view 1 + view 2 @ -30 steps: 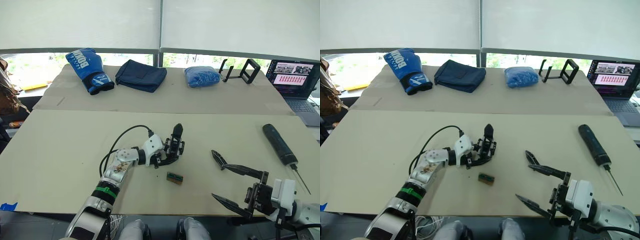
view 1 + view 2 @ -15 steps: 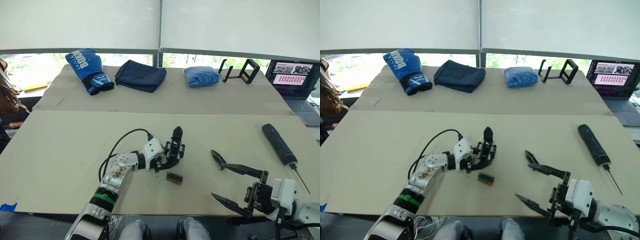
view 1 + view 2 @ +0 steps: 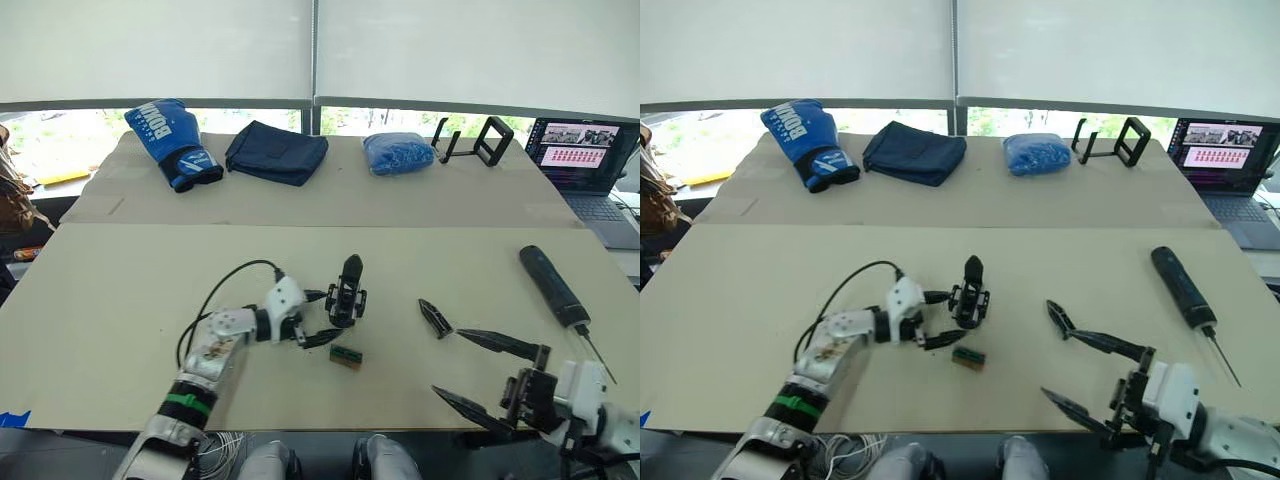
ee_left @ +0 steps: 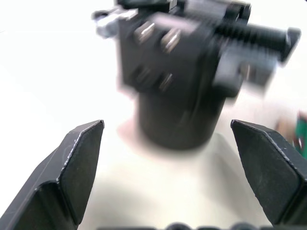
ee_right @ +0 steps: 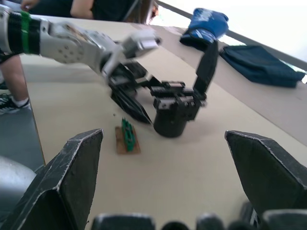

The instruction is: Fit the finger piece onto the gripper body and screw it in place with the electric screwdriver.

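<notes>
The gripper body [image 3: 346, 297] is standing upright just right of the frame's centre, its stubby base on the table [image 3: 120, 290] and its one black finger pointing straight up, so its long axis is running vertically. The left gripper [image 3: 318, 318] is lying just to its left with its fingers spread wide on either side of the base and not touching it; in the left wrist view the base [image 4: 177, 115] is sitting in the gap between the two fingertips [image 4: 79, 158]. A small green circuit board [image 3: 346, 356] is lying just below the body.

The finger piece [image 3: 435, 317] is lying flat right of centre, its axis slanting from upper left to lower right. The right gripper [image 3: 475, 372] is hovering in the lower right of the frame, jaws splayed apart and holding nothing; its upper finger is reaching close to the piece.

The electric screwdriver [image 3: 553, 287] is lying at the right edge, slanting, its thin bit pointing toward the lower right.

The table is covered in a pale beige sheet. Along the far side, under windows with drawn white blinds, a blue boxing glove [image 3: 166, 140], a folded navy cloth [image 3: 276, 152], a blue bundle [image 3: 398, 152], a black stand [image 3: 472, 142] and an open laptop [image 3: 588, 165] are resting.
</notes>
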Controlling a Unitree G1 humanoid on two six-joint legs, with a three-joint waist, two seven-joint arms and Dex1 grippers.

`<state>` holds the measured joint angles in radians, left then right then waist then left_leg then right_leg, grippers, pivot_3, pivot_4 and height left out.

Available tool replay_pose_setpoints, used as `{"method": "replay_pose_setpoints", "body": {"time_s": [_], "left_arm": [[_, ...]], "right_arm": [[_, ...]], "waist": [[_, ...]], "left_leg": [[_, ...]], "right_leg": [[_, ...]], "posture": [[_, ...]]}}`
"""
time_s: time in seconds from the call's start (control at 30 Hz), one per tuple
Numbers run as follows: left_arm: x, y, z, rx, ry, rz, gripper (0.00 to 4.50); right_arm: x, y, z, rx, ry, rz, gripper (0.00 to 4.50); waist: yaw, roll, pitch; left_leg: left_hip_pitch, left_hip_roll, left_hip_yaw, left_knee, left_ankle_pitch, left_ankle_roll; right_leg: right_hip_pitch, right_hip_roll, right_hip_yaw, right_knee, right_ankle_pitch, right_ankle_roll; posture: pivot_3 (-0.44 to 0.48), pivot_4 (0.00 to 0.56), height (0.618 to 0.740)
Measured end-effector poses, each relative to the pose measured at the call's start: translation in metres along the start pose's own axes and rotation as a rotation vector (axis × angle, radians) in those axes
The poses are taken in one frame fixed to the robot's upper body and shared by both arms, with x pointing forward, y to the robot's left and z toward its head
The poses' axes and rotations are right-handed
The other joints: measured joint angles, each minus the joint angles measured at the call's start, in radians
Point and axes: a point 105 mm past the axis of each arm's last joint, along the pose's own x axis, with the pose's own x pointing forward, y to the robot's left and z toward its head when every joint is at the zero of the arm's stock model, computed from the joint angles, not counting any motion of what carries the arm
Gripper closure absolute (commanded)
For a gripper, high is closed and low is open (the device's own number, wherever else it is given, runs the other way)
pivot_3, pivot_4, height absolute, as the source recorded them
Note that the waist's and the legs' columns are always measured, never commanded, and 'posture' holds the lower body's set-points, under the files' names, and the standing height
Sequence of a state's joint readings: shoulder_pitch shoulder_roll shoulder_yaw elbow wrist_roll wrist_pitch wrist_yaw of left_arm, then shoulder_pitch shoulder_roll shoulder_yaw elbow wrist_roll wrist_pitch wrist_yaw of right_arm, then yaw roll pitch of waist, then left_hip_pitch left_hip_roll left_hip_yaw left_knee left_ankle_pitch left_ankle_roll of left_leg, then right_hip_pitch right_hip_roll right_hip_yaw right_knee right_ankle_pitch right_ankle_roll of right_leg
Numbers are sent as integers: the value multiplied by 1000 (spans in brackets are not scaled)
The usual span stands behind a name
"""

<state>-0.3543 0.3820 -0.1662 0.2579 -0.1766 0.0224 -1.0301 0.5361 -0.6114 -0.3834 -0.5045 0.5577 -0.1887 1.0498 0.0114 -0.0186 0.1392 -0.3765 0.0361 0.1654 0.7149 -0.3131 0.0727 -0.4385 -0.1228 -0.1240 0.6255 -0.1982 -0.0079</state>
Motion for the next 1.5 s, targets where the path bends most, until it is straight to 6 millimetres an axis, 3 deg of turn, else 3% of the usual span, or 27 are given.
{"method": "replay_pose_setpoints", "body": {"time_s": [0.17, 0.3, 0.4, 0.5, 0.6, 0.73, 0.97, 1.1, 1.2, 1.33, 1.5], "left_arm": [[-53, 10, -10, -70, -58, 35, 32], [-84, 14, -18, -81, -14, 21, 32], [-98, 19, -10, -63, -30, 29, 32], [-97, 17, 6, -36, -80, -8, 32], [-92, 15, 24, -12, -127, -35, 32], [-88, 11, 40, -9, -154, -81, 32], [-86, 6, 61, 5, -174, -131, 32], [-80, -2, 71, 22, -199, -168, 32], [-77, -7, 75, 16, -205, -180, 32], [-72, -18, 80, 1, -218, -226, 32], [-70, -21, 79, -5, -219, -217, 32]], "right_arm": [[-26, 9, -14, 92, 110, -88, 0], [-36, 11, -21, 127, 151, -192, 0], [-39, 12, -30, 130, 229, -229, 0], [-30, -2, -33, 116, 318, -275, 0], [-13, -22, -23, 129, 339, -265, 0], [10, -64, -14, 181, 444, -318, 0], [27, -109, -7, 335, 804, -302, 0], [38, -111, -16, 480, 931, -271, 0], [46, -111, -29, 492, 1049, -237, 0], [65, -112, -37, 552, 1072, -193, 0], [71, -108, -59, 534, 1170, -178, 0]], "waist": [[2, 2, 0], [4, 3, 0], [5, 3, 1], [3, 3, 1], [-1, 4, 1], [-4, 4, 1], [1, 5, 3], [-1, 5, 3], [-2, 5, 3], [-8, 5, 3], [-11, 5, 3]], "left_leg": [[1, 0, 0, -2, 0, -1], [1, 0, 0, -2, -5, -6], [0, 0, 0, -1, -5, -7], [-1, -1, 1, 0, -5, -7], [0, -2, 0, -1, -4, -8], [0, -2, 0, -1, 0, -1], [-8, -2, -2, -1, 1, -1], [-11, -3, -1, 0, 1, -1], [-12, -4, 0, 0, 1, -1], [-12, -4, 2, 0, 1, -2], [-12, -4, 2, 0, 3, -4]], "right_leg": [[0, -4, 0, 0, -5, 5], [-1, -5, -1, 0, -7, 3], [-1, -6, -1, 0, -7, 3], [-1, -7, 0, 0, -7, 2], [-1, -6, 0, 0, -6, 1], [-1, -5, 0, 1, -3, -5], [-5, 2, -3, -1, -2, -4], [-7, 1, -3, -2, -1, -2], [-8, 2, -3, -2, -1, -1], [-9, 4, -7, -1, -1, 1], [-9, 5, -8, 0, -1, 2]], "posture": [[0, 150, 740], [0, 150, 740], [0, 150, 740], [0, 150, 740], [0, 150, 740], [0, 150, 740], [0, 150, 740], [0, 150, 740], [0, 150, 740], [0, 150, 740], [0, 150, 740]]}}
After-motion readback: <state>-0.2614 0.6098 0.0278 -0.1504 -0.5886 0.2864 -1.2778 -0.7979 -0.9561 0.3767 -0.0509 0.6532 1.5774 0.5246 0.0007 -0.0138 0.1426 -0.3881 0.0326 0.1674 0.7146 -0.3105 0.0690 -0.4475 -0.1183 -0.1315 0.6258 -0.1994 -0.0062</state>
